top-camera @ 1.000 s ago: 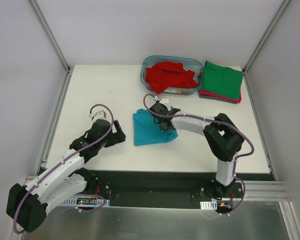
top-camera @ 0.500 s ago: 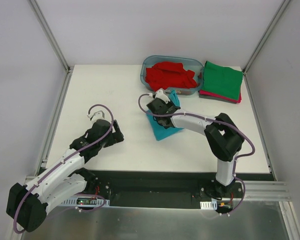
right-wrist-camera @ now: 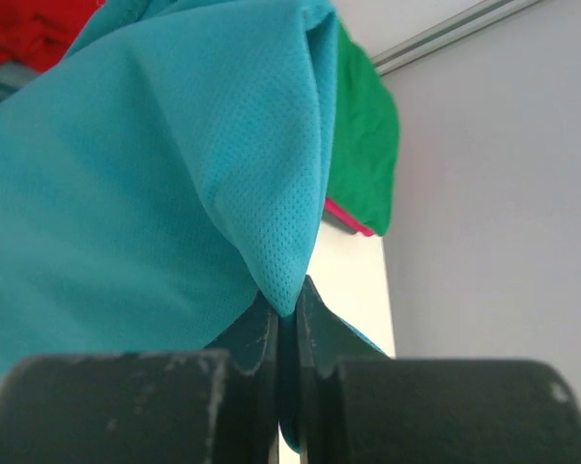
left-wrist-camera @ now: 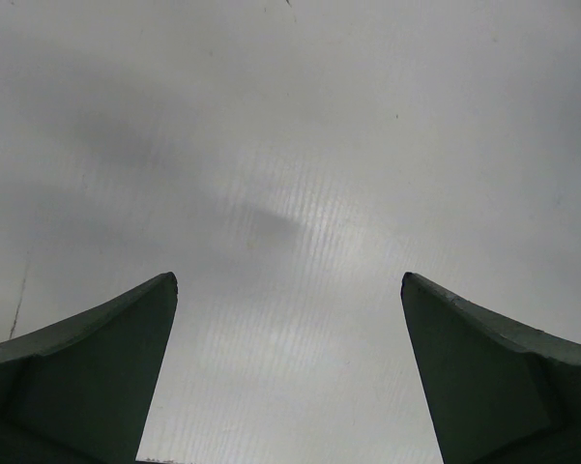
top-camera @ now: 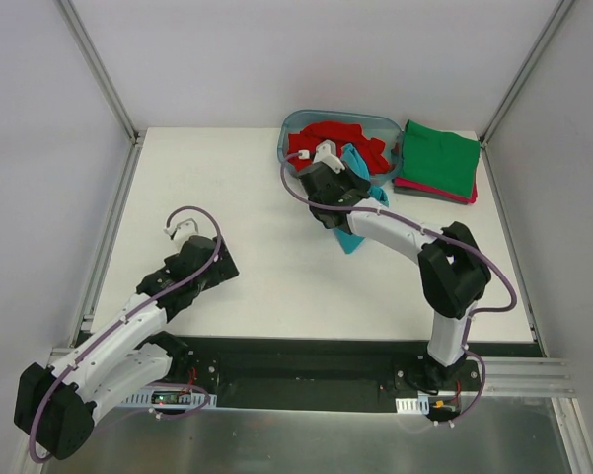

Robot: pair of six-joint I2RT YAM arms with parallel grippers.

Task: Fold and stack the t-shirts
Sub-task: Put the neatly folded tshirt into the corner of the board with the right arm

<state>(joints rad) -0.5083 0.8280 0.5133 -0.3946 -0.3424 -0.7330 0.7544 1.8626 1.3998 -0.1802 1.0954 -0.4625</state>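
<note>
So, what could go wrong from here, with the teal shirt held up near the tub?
1. The right gripper pinches only a small fold of the teal shirt; the rest hangs loose, so it may slip out or unfold.
2. The loose cloth hangs close to the tub and the red shirt in it; it may snag the rim or drag the red shirt.

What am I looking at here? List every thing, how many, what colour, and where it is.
teal t-shirt: one, teal-blue, lifted just in front of the tub
red t-shirt: one crumpled heap, red, in the tub
green t-shirt: one, green, folded, table's far right corner
magenta t-shirt: one, magenta, under the green one, only an edge showing
tub: one, clear blue-tinted, table's far edge
table: one, white
left gripper: one, dark, open, empty, over the table's left
right gripper: one, dark, shut on the teal t-shirt
</note>
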